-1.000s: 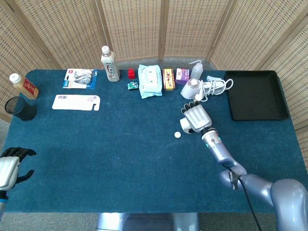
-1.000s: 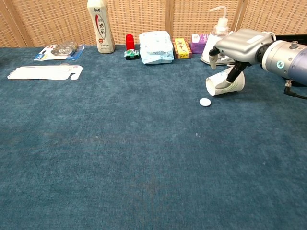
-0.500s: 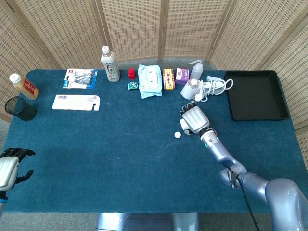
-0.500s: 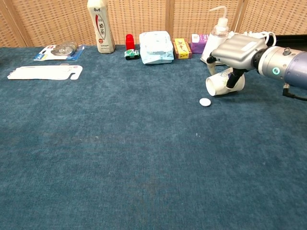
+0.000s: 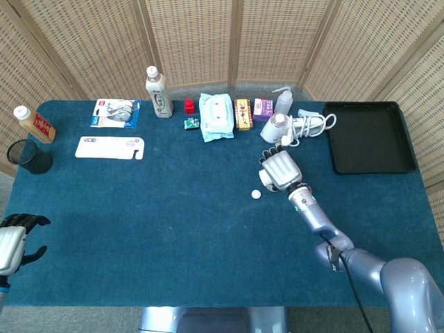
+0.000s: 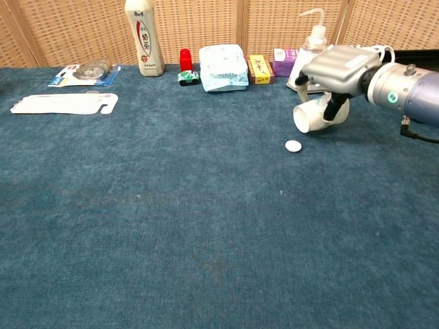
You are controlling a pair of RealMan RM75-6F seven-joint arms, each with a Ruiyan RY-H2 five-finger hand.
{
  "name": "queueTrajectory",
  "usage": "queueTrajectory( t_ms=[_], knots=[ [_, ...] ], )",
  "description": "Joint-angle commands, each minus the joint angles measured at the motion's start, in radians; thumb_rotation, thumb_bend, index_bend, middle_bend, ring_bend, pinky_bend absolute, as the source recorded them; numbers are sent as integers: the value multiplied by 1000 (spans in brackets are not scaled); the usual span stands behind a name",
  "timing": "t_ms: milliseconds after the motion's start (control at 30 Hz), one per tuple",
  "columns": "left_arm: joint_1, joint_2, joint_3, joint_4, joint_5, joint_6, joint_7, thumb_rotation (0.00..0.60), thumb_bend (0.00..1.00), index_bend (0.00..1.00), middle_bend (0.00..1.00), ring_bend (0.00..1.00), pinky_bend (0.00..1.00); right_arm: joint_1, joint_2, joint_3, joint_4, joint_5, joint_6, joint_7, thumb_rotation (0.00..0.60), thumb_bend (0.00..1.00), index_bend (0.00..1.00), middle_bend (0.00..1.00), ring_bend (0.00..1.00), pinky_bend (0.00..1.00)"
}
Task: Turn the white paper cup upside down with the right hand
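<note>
Since a second ago the right hand (image 6: 341, 68) has drawn in a little toward nine o'clock and settled lower over the paper cup (image 6: 314, 114), which has shifted slightly with it. The cup lies on its side on the blue worktop (image 6: 206, 226), at about two o'clock from the middle, just beside the small white disc (image 6: 293, 145). Its long axis runs roughly nine to three, the open mouth facing three o'clock. The fingers (image 6: 334, 108) curl down around the cup's body and appear clamped on it, though the far side of the grip is hidden. The left hand (image 5: 12, 241) hovers over the worktop's left end, fingers loosely apart, holding nothing. I judge the step to be securing the grasp; next comes lifting and rolling the wrist until the mouth faces down.
</note>
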Motion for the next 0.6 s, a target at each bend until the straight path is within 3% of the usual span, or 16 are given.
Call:
queueTrajectory(
  t_ms=[33, 300, 600],
  knots=[
    [-1, 0, -1, -1, 1, 1, 2, 600, 205, 368, 403, 273, 200, -26, 31, 77, -97, 79, 4, 112, 468, 225, 499, 325, 302, 185],
    [-1, 3, 1, -7, 2, -1, 6, 600, 204, 368, 403, 273, 200, -74, 135, 184, -343, 268, -99, 312, 465, 217, 499, 325, 304, 183],
    [-1, 12, 0, -17, 6, 5, 11, 600, 205, 367, 403, 273, 200, -91, 172, 209, -428, 341, -192, 457, 466, 215, 499, 325, 302, 179]
  ],
)
